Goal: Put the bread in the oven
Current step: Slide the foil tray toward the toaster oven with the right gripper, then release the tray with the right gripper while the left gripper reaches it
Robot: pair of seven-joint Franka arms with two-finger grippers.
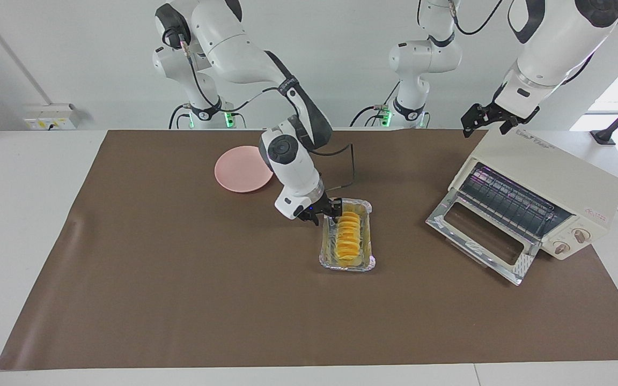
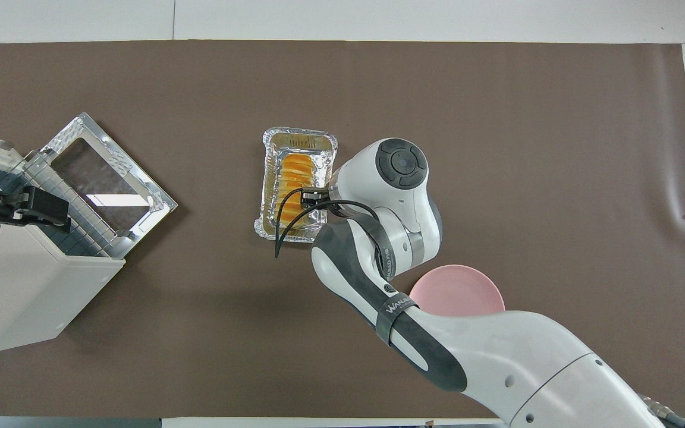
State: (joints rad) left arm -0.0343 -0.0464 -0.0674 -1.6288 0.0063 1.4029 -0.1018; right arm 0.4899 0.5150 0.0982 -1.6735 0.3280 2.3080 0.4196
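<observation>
The bread (image 1: 347, 233) (image 2: 294, 178), a golden ridged loaf, lies in a silver foil tray (image 1: 365, 262) (image 2: 301, 135) mid-table. My right gripper (image 1: 324, 213) (image 2: 310, 197) sits low at the tray's long rim, at the end nearer the robots, its fingers spread apart on either side of the rim and holding nothing. The cream oven (image 1: 550, 171) (image 2: 27, 297) stands toward the left arm's end, its glass door (image 1: 478, 233) (image 2: 104, 178) dropped open and the wire rack showing. My left gripper (image 1: 486, 120) (image 2: 21, 208) waits open above the oven's top edge.
A round pink plate (image 1: 242, 169) (image 2: 461, 291) lies nearer to the robots than the tray, toward the right arm's end, partly under the right arm in the overhead view. A brown mat (image 1: 180, 295) covers the table.
</observation>
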